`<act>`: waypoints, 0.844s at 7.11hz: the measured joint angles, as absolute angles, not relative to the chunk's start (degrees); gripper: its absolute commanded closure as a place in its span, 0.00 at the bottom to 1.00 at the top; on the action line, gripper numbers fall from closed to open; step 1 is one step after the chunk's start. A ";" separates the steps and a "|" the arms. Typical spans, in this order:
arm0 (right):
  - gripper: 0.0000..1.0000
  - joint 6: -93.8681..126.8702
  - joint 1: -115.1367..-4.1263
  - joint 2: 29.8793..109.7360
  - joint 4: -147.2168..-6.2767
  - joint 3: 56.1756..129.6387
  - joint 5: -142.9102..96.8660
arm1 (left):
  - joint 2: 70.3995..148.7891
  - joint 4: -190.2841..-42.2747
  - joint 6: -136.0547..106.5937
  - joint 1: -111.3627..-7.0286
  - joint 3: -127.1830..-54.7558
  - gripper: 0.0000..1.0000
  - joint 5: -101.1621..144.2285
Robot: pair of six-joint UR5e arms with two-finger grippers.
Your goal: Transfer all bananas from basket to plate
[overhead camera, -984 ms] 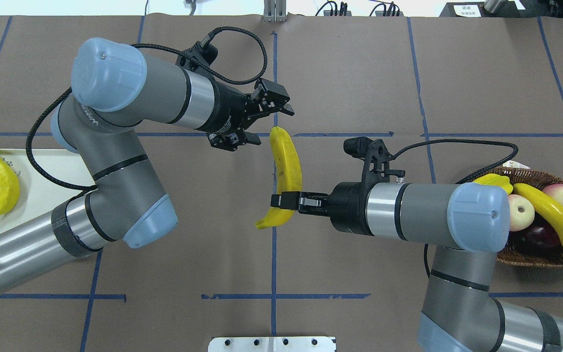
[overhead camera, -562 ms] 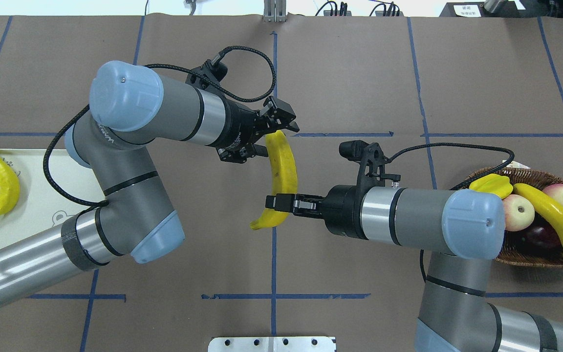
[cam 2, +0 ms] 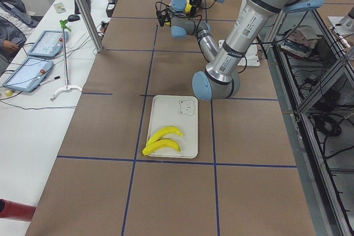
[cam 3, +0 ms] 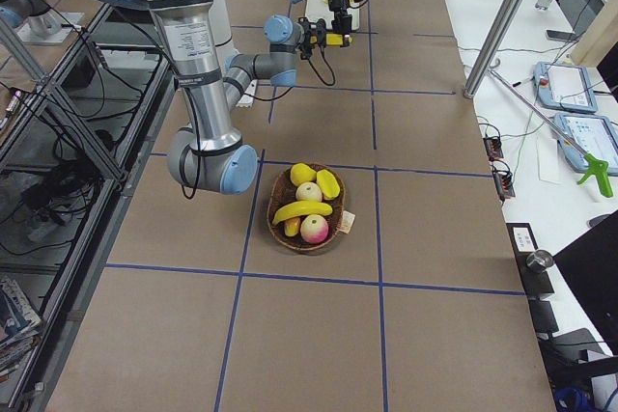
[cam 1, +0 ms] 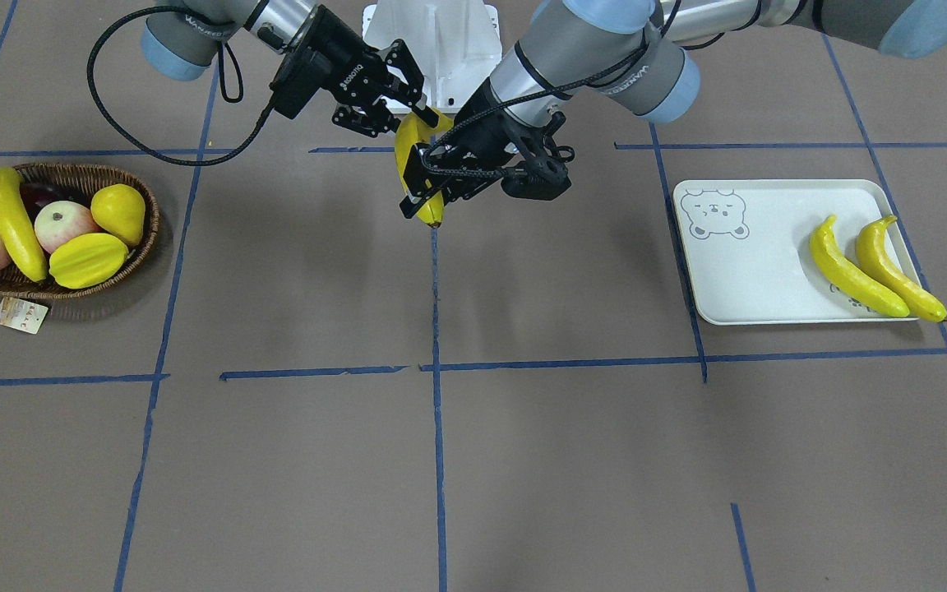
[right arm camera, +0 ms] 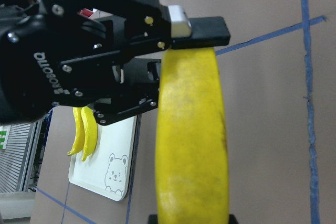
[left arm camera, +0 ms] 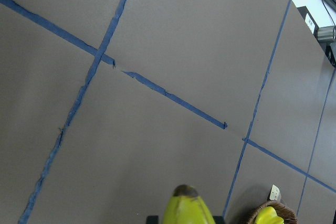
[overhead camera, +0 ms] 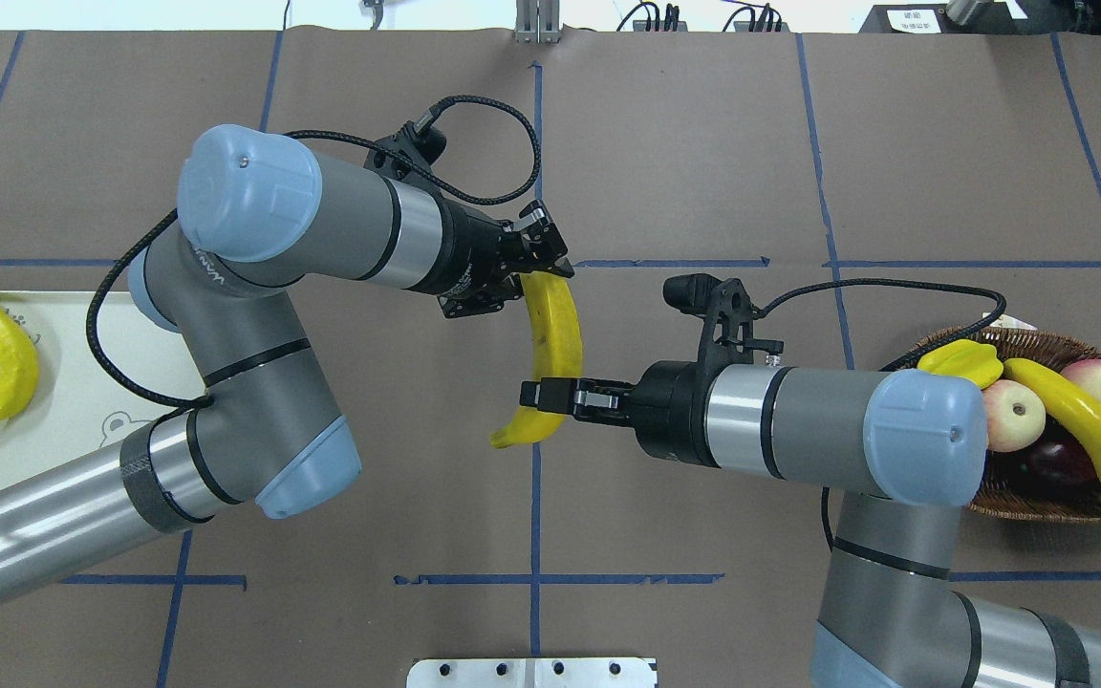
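One banana (overhead camera: 558,325), mid-air over worktop (overhead camera: 703,143). Right hand (overhead camera: 550,394) pinched its lower half; left hand (overhead camera: 536,270) clamped onto its far end.

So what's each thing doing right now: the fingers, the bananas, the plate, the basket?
held banana: in mid-air, gripped by both arms.
left fingers: shut on the held banana's far end.
right fingers: shut nearer its other end.
plate bananas: two, lying on the plate.
basket banana: one, lying in the basket with other fruit.

Centre: banana (overhead camera: 558,325) between left tool (overhead camera: 539,268), right tool (overhead camera: 533,394); two bananas (cam 1: 852,275) on plate (cam 1: 753,271); fourth banana (cam 1: 11,222) in basket (cam 1: 46,292).
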State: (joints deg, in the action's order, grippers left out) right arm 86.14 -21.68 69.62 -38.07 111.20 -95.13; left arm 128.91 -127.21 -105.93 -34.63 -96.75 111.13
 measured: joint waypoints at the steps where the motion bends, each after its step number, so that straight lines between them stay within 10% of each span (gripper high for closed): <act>1: 0.01 87.06 -21.79 69.62 -38.22 111.26 -95.00 | 128.74 -127.19 -105.70 -34.77 -96.79 1.00 111.13; 6: 0.01 86.83 -27.30 69.98 -47.83 112.54 -102.41 | 124.57 -123.43 -103.86 -36.60 -97.67 1.00 111.04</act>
